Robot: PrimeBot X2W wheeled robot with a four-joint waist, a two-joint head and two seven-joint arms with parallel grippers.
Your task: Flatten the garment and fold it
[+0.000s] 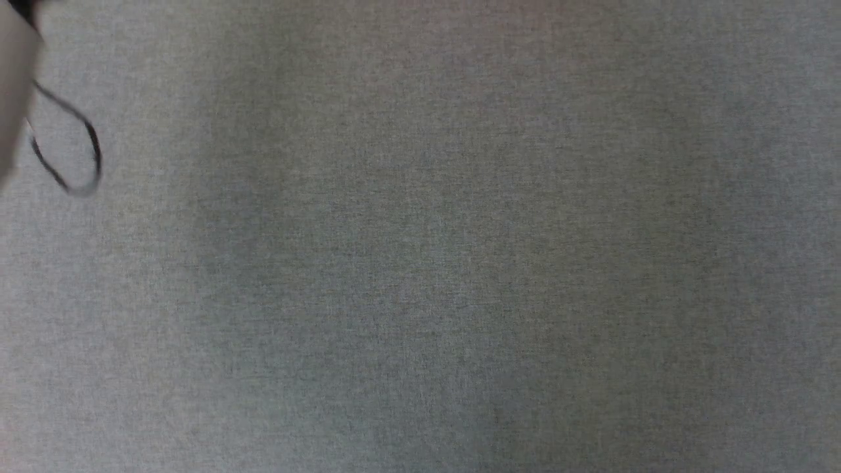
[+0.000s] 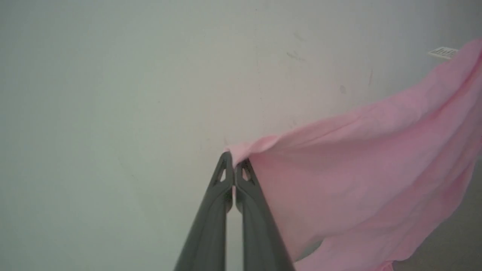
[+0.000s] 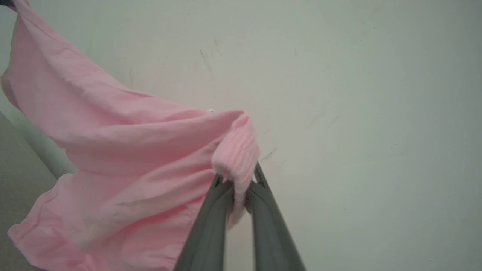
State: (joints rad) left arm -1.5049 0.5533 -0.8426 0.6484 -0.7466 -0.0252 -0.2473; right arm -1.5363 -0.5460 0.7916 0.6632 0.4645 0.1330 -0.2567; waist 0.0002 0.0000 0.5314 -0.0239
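Observation:
The garment (image 2: 361, 162), thin pink fabric, hangs in the air in front of a pale wall, stretched between my two grippers. My left gripper (image 2: 234, 167) is shut on a thin corner of it, and the cloth spreads away to the right of the left wrist view. My right gripper (image 3: 238, 182) is shut on a bunched, ribbed edge of the garment (image 3: 124, 150), which drapes to the left and down in the right wrist view. A pale forearm (image 1: 14, 85) with a looped black cable (image 1: 79, 148) shows at the head view's upper left edge.
A grey fabric table top (image 1: 420, 263) spreads below the head camera. A pale wall (image 2: 113, 94) with faint scuff marks stands behind the hanging cloth. A small white label (image 2: 443, 52) sits on the wall at the upper right of the left wrist view.

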